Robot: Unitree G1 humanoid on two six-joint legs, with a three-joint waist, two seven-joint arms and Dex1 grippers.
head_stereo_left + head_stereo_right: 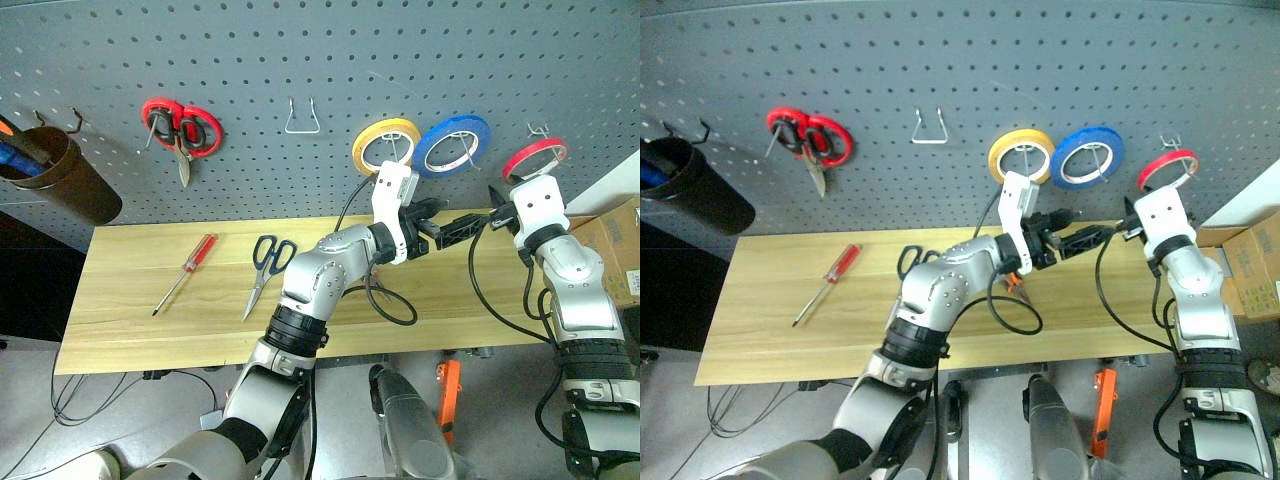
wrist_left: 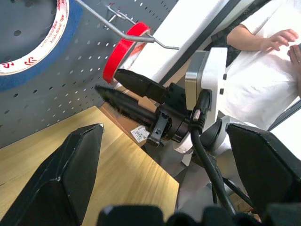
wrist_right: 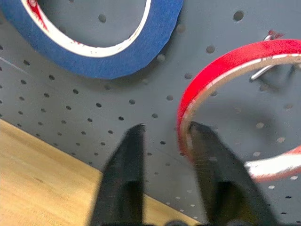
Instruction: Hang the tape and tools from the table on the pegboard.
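Nearest the head camera, the left tool (image 1: 428, 222) reaches across toward the robot's right above the bench (image 1: 130, 300), its two black fingers spread wide and empty. Just beyond it, the right tool (image 3: 162, 136) points at the pegboard (image 1: 300, 60); its fingers stand a narrow way apart with the lower edge of the red tape ring (image 1: 534, 157) between their tips, one finger touching or nearly touching it. That ring hangs on a wire hook at the right end of the pegboard, beside the blue tape roll (image 1: 451, 145) and the yellow tape roll (image 1: 386, 143). On the bench lie the red-handled screwdriver (image 1: 186, 272) and the scissors with dark blue loops (image 1: 266, 268), well apart from both tools. Red-looped scissors (image 1: 181, 132) hang at the left of the pegboard.
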